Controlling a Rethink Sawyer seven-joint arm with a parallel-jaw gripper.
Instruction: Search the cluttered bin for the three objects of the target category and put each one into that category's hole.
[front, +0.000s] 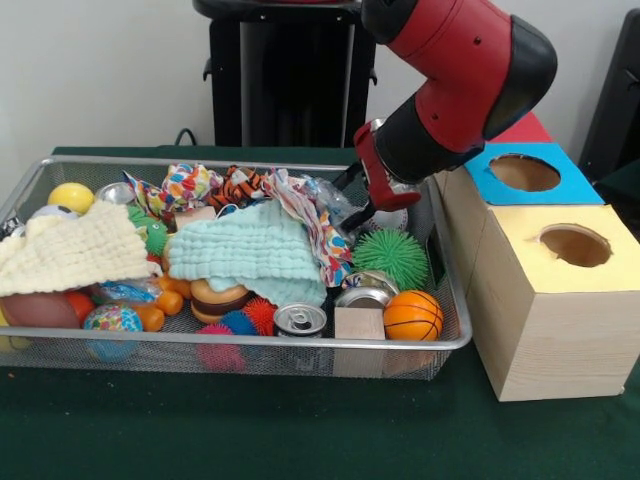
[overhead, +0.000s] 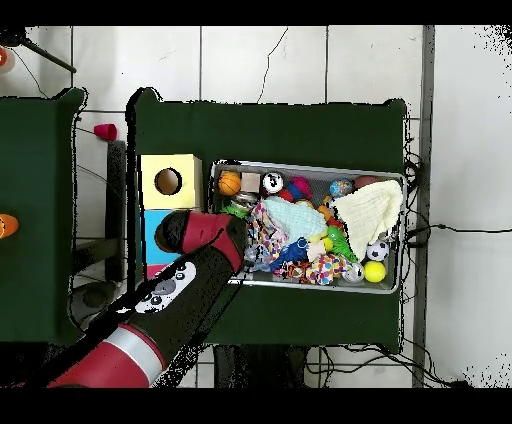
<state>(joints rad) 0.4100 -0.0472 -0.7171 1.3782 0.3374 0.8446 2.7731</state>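
Green cloth covers the table (front: 250, 430), with a pale wall behind in the front view and grey floor tiles around it in the overhead view.

We note a wire mesh bin (front: 445, 300) packed with clutter. Contents we can name: a mint knitted cloth (front: 250, 255) over the middle, a cream knitted cloth (front: 70, 250) at the picture's left, a patterned fabric strip (front: 315, 225) between the mint cloth and the arm, a yellow ball (front: 70, 196) in the far left corner, a spiky green ball (front: 392, 255), a small basketball (front: 412, 315) in the near right corner, a wooden cube (front: 359, 323) just beside it, and a can (front: 300, 320) with its top facing up next to the cube.

Beside the bin stands a wooden box (front: 550, 330) with coloured tops: a yellow section with a round hole (front: 575, 245), a blue section with a hole (front: 524, 172), and a red section (front: 525, 128) partly behind the arm.

The red and black arm (front: 460, 80) reaches down over the bin's right end. Its gripper (front: 362, 215) sits low at the far right part of the bin, above the spiky green ball and near the patterned fabric. Its fingers stand open, but we cannot tell whether they hold anything. We cannot tell which objects belong to the target category.
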